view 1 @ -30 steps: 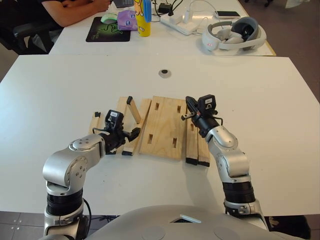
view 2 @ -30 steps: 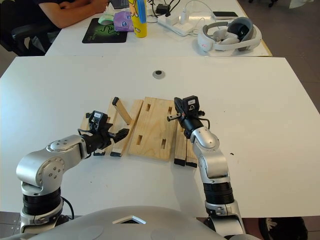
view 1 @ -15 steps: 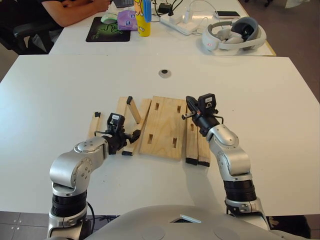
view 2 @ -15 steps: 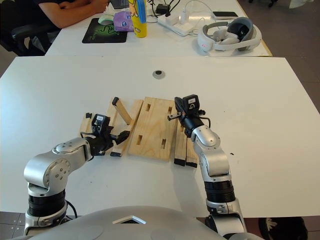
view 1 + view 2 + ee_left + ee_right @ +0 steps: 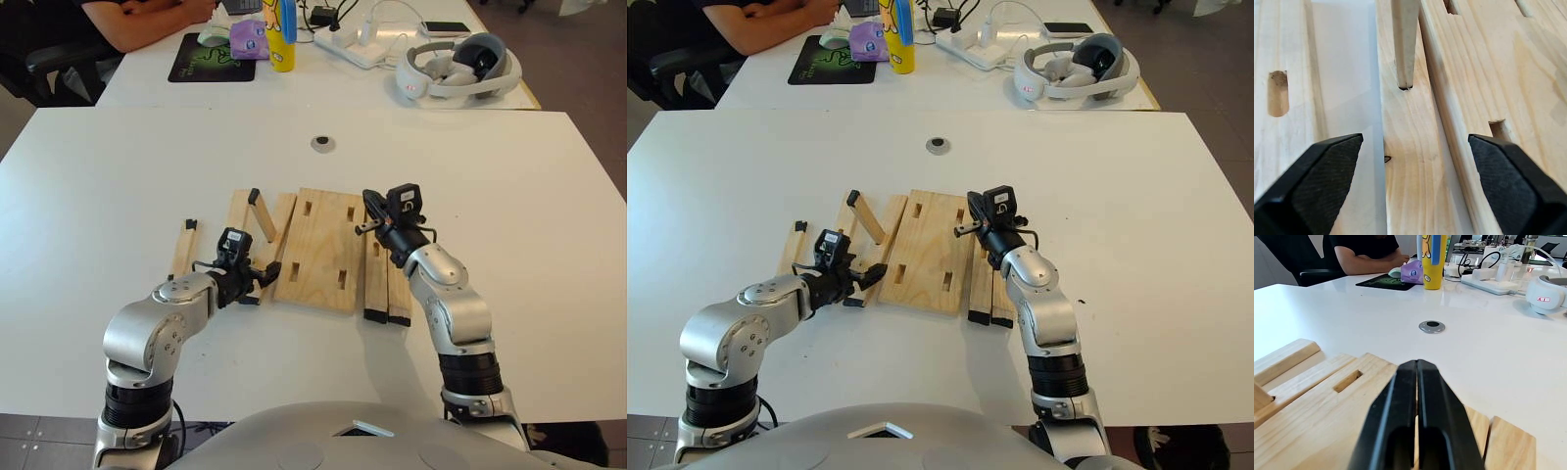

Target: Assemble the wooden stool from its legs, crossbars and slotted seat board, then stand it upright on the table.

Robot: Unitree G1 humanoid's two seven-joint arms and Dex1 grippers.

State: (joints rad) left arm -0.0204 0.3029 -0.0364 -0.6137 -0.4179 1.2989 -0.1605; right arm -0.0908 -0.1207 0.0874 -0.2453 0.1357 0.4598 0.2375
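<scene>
The slotted seat board (image 5: 318, 247) lies flat at the table's middle. Left of it lie wooden legs (image 5: 272, 245), one with a short crossbar (image 5: 261, 215) standing up out of it, and a separate short piece (image 5: 183, 250) farther left. Two more legs (image 5: 387, 284) lie along the board's right edge. My left gripper (image 5: 261, 277) is open and low over the near end of the left legs; its fingers (image 5: 1317, 186) straddle one leg (image 5: 1410, 161). My right gripper (image 5: 367, 208) is shut, empty, held just above the board's far right edge, also seen as the right gripper (image 5: 1417, 396).
A round cable grommet (image 5: 321, 144) sits in the table beyond the parts. On the desk behind are a headset (image 5: 456, 67), a power strip (image 5: 353, 44), a yellow bottle (image 5: 283, 34) and a mouse pad (image 5: 206, 57). White tabletop lies bare on both sides.
My left gripper has come down a little over the left legs. The right arm has stayed put.
</scene>
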